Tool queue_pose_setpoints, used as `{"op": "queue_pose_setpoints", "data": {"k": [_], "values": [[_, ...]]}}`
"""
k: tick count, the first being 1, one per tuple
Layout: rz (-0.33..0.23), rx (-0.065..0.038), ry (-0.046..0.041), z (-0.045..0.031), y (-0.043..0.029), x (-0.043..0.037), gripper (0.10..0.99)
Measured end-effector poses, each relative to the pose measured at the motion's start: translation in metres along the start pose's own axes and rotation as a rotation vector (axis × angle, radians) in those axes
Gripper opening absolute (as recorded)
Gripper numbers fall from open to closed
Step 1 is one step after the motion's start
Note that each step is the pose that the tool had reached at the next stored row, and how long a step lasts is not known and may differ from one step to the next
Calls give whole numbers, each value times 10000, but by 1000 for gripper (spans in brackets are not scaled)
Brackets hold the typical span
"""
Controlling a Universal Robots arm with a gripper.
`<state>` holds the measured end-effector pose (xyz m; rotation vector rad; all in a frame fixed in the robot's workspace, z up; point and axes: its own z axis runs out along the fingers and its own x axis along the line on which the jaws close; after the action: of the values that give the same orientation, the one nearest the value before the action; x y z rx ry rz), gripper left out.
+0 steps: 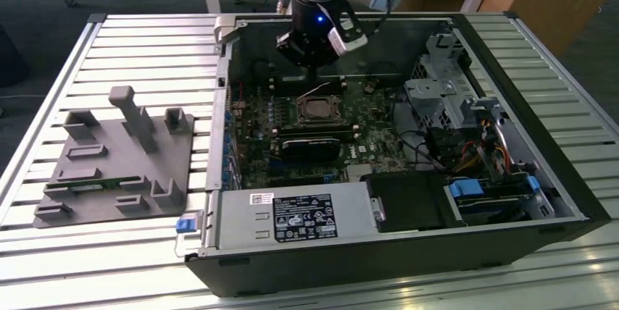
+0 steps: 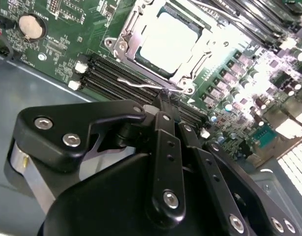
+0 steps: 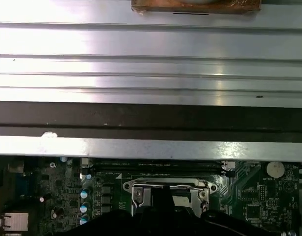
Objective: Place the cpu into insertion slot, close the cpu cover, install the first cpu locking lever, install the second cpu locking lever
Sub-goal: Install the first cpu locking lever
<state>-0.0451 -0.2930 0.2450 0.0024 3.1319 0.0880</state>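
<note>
The cpu [image 2: 168, 39], a pale silver square, lies in the insertion slot [image 1: 317, 111] on the green motherboard. The cpu cover [image 2: 122, 45], a silver metal frame, lies flat around it. A thin wire locking lever [image 2: 138, 84] runs along the socket's edge, and in the exterior view it angles up from the socket [image 1: 314, 93]. My black gripper [image 2: 163, 98] has its fingers [image 2: 163, 132] drawn together, tips at that lever. In the exterior view the gripper [image 1: 307, 74] hangs just behind the socket inside the open computer case. The socket frame [image 3: 165, 189] sits behind my dark fingertips in the first wrist view.
A black graphics card [image 1: 309, 143] lies in front of the socket, and memory slots [image 2: 106, 73] run beside it. The power supply [image 1: 290, 216] fills the case's front; a drive cage [image 1: 445, 93] and cables stand on the exterior view's right. A grey fixture block [image 1: 116, 158] sits outside, left.
</note>
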Motion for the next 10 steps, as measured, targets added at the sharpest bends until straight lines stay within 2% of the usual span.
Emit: {"op": "queue_pose_setpoints", "data": {"k": [10], "values": [[2, 27, 0, 98, 43, -71, 106]]}}
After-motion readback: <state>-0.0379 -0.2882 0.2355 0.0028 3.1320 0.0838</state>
